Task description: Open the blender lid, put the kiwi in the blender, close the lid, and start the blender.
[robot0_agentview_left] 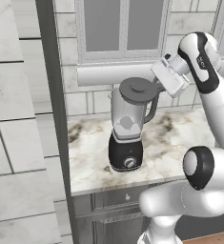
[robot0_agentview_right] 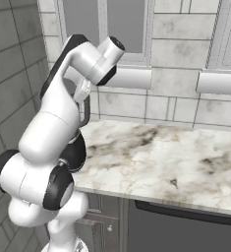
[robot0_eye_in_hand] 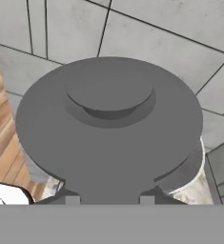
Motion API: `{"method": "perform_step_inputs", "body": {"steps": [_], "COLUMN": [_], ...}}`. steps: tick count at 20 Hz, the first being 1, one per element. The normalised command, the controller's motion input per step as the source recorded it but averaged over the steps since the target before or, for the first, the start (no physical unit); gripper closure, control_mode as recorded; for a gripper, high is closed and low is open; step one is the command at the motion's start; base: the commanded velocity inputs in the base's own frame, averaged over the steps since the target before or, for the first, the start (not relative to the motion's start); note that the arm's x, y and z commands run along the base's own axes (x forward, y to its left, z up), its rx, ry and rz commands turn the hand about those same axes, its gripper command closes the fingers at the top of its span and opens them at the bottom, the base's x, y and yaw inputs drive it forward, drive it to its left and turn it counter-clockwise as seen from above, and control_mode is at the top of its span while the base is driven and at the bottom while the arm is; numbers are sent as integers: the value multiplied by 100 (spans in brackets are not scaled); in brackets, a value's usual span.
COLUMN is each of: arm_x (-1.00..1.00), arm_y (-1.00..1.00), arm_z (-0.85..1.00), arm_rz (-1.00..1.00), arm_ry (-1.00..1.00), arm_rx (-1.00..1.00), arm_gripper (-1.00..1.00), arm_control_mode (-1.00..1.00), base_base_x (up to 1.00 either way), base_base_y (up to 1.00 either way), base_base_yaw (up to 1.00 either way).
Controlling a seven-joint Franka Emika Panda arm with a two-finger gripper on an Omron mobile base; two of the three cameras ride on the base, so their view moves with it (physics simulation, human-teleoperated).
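Claw: the white arm's two-finger gripper (robot0_agentview_left: 157,86) sits at the right edge of the lid, clenched on its rim; in the hand view the two small dark finger tips (robot0_eye_in_hand: 72,199) poke up right against the lid's near edge.
Lid: the flat round dark grey blender lid (robot0_agentview_left: 137,90) with its raised centre cap is tilted, its right side lifted a touch over the jar's mouth; up close it spreads wide across the hand view (robot0_eye_in_hand: 108,128).
Blender: the tall clear grey-tinted blender (robot0_agentview_left: 128,125) with dark side handle stands upright on its black rounded base, silver knob facing front, near the counter's left end.
Counter: pale marble counter (robot0_agentview_left: 180,138), veined brown, stretching right (robot0_agentview_right: 176,162).
Kiwi: can't tell where it is.
Backdrop: grey tiled wall (robot0_agentview_left: 75,102) behind the blender.
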Motion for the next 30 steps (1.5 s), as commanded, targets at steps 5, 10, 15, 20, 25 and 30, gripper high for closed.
{"method": "perform_step_inputs", "body": {"steps": [5, 10, 15, 20, 25, 30], "arm_x": [40, 63, 39, 21, -28, -67], "arm_y": [31, 2, 0, 0, 26, 34], "arm_z": [-1, 0, 0, -8, -22, 0], "arm_rz": [-7, 0, 0, 0, 0, 0], "arm_ry": [6, 3, -1, 0, 0, -4], "arm_rx": [-3, 0, 0, 0, 0, 0], "arm_gripper": [100, 100, 100, 100, 100, 100], "arm_control_mode": [-100, -100, -100, -100, -100, -100], "base_base_x": [0, 0, 0, 0, 0, 0], "base_base_y": [0, 0, 0, 0, 0, 0], "base_base_yaw": [0, 0, 0, 0, 0, 0]}}
